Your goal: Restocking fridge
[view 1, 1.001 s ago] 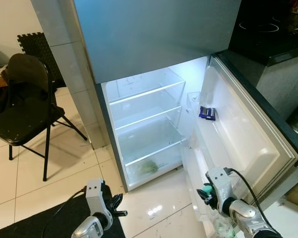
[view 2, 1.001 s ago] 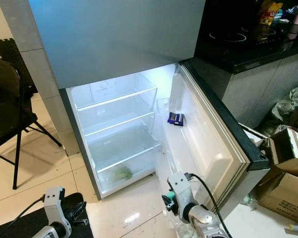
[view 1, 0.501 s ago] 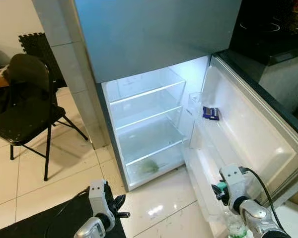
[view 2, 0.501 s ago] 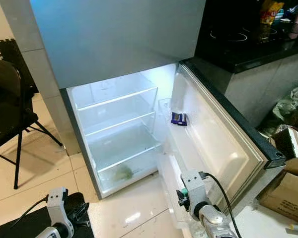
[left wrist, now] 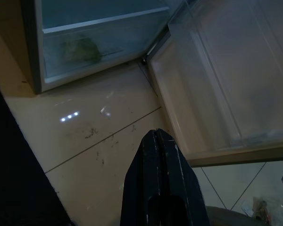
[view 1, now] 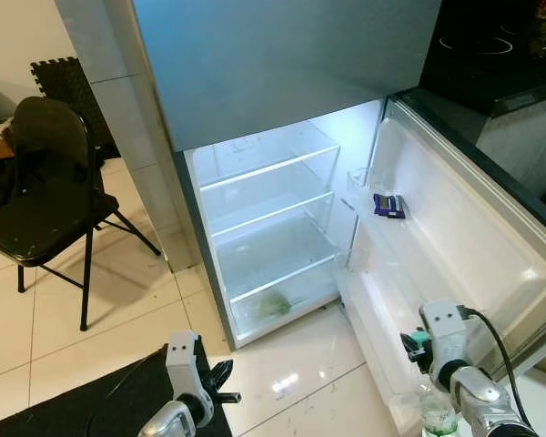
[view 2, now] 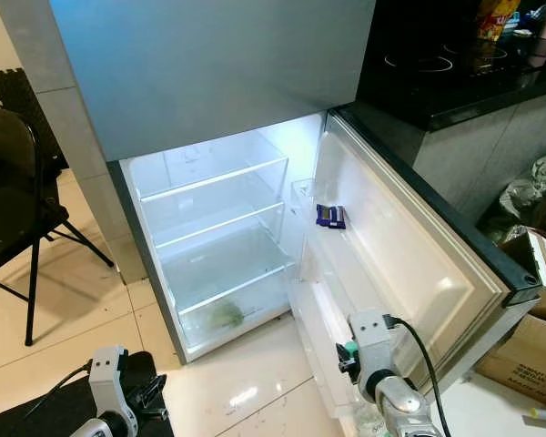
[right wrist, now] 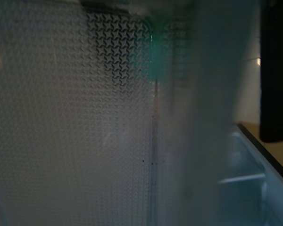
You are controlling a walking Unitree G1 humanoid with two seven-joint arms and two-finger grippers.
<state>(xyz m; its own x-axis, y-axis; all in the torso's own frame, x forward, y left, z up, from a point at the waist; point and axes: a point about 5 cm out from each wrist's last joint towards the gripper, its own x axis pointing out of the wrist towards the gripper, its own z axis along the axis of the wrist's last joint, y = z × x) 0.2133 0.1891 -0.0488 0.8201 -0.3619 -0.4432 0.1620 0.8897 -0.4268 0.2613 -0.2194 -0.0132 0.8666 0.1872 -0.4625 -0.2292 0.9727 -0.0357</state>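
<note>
Your right arm has swung outward with the door [view 1: 455, 228] since a second ago, pushing it wider open, the bottle [view 1: 434, 417] moving together with the bottom door rack [view 1: 373, 337]; the right gripper [view 1: 417, 344] sits just above that rack, and you cannot tell its fingers' state, though the bottle hangs below it; the left gripper [left wrist: 159, 160] is pressed closed, idle over the floor; the fridge [view 1: 264, 228] shelves stand nearly bare, a green item [view 1: 271, 305] in the bottom drawer, a blue packet [view 1: 388, 206] on the upper door shelf; restocking looks barely begun.
</note>
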